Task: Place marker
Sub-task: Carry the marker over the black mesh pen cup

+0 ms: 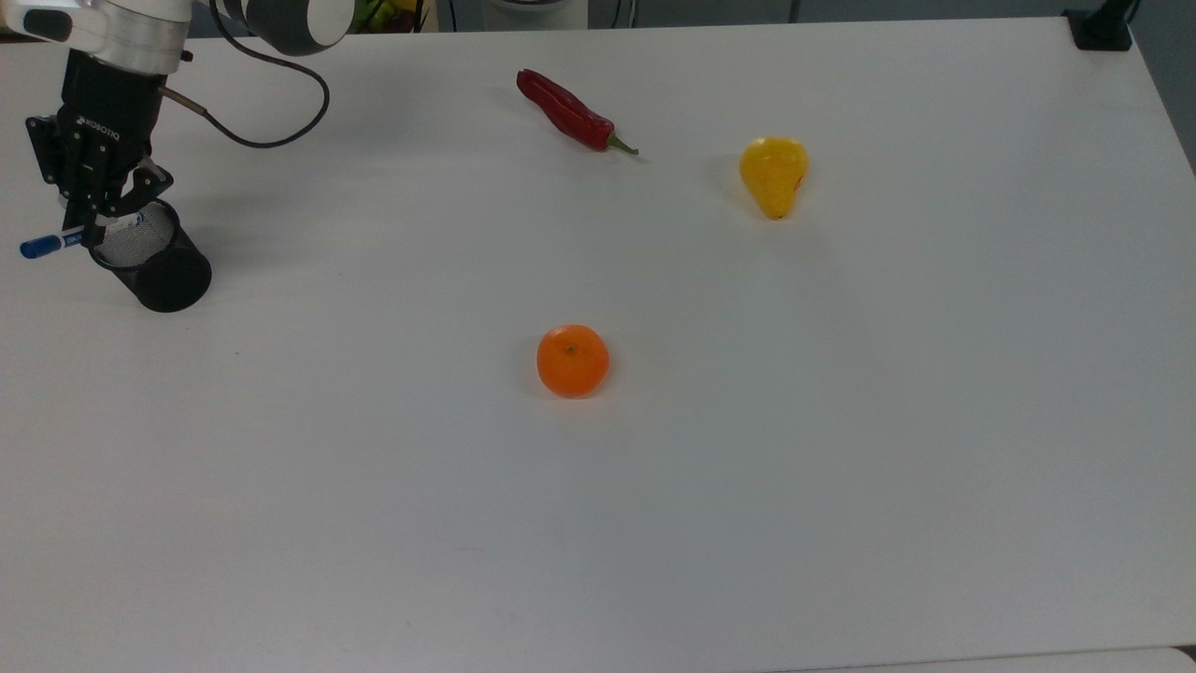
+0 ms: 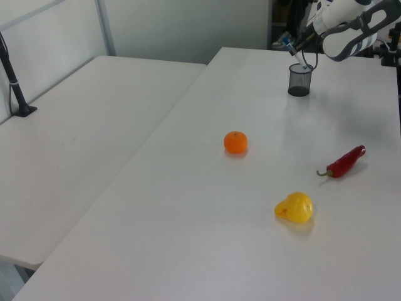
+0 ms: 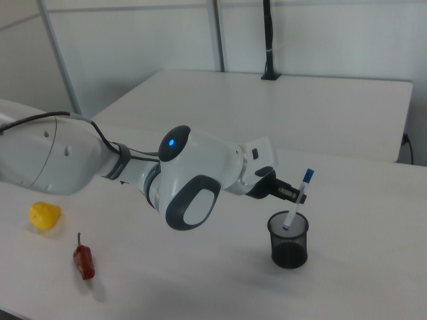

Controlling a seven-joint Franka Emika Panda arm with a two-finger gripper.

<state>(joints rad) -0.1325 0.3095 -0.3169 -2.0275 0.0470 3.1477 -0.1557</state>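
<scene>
A: The marker (image 3: 297, 199) hangs tilted, blue cap up, lower tip just inside the black mesh cup (image 3: 289, 240)!

B: The pincer (image 1: 93, 222) is clamped on it. Not released yet, so lowering and letting go remain. The orange (image 1: 573, 361) sits well apart on the tabletop (image 1: 841, 421).

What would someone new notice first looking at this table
Probably the gripper at the top view's far left, holding a blue-capped marker tilted, its lower end dipping into a black mesh pen cup. Next, the bright items scattered on the white table: an orange near the middle, a red chili pepper and a yellow pear farther back.
</scene>
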